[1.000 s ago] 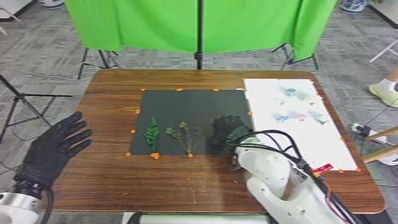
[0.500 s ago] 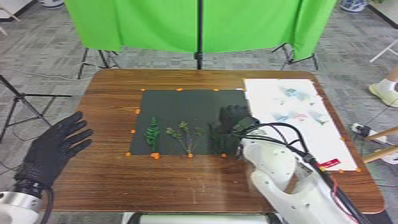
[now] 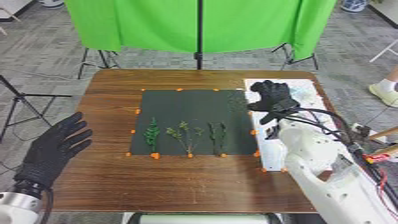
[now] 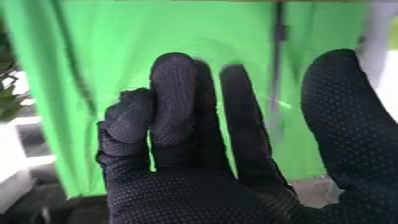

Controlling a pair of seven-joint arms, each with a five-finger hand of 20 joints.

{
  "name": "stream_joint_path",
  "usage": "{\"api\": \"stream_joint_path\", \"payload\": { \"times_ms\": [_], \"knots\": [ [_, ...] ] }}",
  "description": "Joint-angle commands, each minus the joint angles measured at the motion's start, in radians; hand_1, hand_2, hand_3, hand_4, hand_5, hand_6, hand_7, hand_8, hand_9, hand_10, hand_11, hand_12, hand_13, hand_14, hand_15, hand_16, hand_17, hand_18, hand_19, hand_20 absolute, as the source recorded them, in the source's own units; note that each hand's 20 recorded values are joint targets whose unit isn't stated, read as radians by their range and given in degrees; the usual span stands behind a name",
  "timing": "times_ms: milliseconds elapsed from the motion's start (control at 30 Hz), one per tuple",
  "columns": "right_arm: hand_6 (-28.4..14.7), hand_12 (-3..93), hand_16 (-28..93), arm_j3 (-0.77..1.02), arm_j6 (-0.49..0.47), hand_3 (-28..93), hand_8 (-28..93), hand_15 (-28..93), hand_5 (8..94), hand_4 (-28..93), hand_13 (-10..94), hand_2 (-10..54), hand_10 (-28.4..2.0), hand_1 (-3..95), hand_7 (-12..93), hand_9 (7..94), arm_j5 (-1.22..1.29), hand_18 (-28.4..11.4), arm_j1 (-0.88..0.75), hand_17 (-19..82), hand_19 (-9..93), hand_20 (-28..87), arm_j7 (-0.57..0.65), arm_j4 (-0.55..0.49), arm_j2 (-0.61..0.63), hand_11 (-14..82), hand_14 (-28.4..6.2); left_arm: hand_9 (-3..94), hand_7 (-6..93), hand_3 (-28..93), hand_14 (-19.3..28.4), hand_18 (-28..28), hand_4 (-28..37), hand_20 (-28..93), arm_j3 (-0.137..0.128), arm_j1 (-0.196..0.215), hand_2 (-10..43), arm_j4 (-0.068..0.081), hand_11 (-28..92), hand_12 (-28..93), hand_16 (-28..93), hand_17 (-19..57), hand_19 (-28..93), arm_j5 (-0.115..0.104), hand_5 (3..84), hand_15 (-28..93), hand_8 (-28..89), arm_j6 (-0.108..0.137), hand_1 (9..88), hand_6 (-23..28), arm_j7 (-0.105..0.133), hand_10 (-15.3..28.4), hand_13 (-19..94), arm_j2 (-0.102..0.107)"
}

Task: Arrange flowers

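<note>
Three green stem groups point(image 3: 153, 135) on dark mat point(image 3: 182, 106), long axes near-to-far. Right robot hand point(image 3: 274, 97) above white sheet point(image 3: 272, 159), right of mat, fingers apart, unloaded; stems leftward, closer to robot. Next sheet pick: likely right-side reach.

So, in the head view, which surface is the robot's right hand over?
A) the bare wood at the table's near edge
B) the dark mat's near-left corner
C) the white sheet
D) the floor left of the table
C: the right hand shows over the far part of the white sheet, to the right of the dark mat.
</note>
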Motion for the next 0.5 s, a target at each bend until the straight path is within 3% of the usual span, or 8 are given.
{"api": "stream_joint_path", "payload": {
  "times_ms": [33,233,333,500],
  "knots": [
    [-5.6,20.9,18,0.062,-0.089,87,-19,77,34.0,-28,38,-9.5,-13.5,23.5,22,31.3,-0.039,-19.1,-0.015,26,87,42,0.051,0.070,0.075,40.8,-13.0,20.3,23.2,72,12.9,19.6,-27.3,9,-0.003,0.023,-0.6,-0.002,29,13,-3,-9.7,47,0.002,28.9,44,-13,0.003,26.8,2.9,0.004,10.1,15,-0.017],
    [-4.0,20.5,16,0.090,-0.170,86,-19,76,32.4,-28,39,-9.5,-10.7,24.6,24,32.7,-0.051,-19.4,-0.049,25,86,43,0.006,0.058,0.091,39.7,-11.8,20.3,23.3,72,12.8,19.6,-27.2,9,-0.010,0.024,-0.6,-0.007,29,13,-3,-9.7,47,0.002,28.8,44,-13,0.009,26.8,2.9,0.006,10.0,15,-0.018],
    [-3.4,21.6,17,0.094,-0.168,86,-20,76,30.5,-28,38,-9.5,-11.8,23.8,26,31.3,-0.058,-19.5,-0.060,25,85,44,0.002,0.056,0.104,41.3,-11.8,20.3,23.3,72,12.8,19.6,-27.2,9,-0.011,0.026,-0.6,-0.007,29,13,-3,-9.7,47,0.001,28.8,44,-13,0.011,26.7,2.8,0.008,10.0,15,-0.019],
    [-2.7,23.2,17,0.093,-0.188,85,-22,75,36.5,-28,43,-9.5,-13.1,25.3,29,36.8,-0.061,-19.1,-0.067,27,85,44,-0.003,0.059,0.114,47.0,-10.6,20.3,23.4,72,12.8,19.6,-27.3,9,-0.011,0.028,-0.7,-0.007,29,13,-3,-9.7,47,0.001,28.8,44,-13,0.011,26.7,2.9,0.010,10.0,15,-0.020]
  ]
}}
